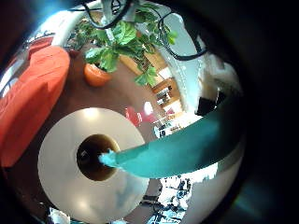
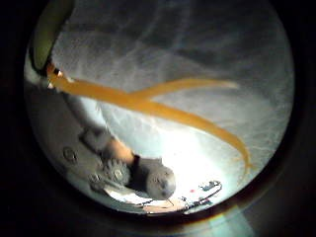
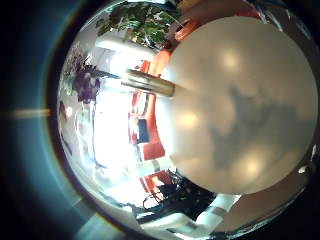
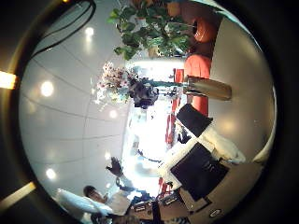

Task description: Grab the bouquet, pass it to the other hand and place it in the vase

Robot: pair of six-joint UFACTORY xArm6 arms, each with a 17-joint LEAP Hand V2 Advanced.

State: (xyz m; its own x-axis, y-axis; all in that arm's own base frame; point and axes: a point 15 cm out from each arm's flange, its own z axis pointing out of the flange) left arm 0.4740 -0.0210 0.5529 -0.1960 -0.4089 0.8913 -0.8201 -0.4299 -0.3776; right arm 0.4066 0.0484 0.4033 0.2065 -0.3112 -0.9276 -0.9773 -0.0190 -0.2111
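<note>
Left hand [image 2: 128, 176] hangs palm-down over the vase [image 1: 96, 156] on the table [image 1: 61, 177]; its grip cannot be told.

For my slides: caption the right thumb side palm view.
Bouquet above the vase on the table, stems at its mouth, potted plant beyond.

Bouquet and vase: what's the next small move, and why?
Probably ease the left robot hand straight down a little. Its palm view looks into the mouth of the vase on the table, with a stem-like part reaching just to the opening. In the right thumb side view, the flowers of the bouquet stand well clear of the vase.
</note>
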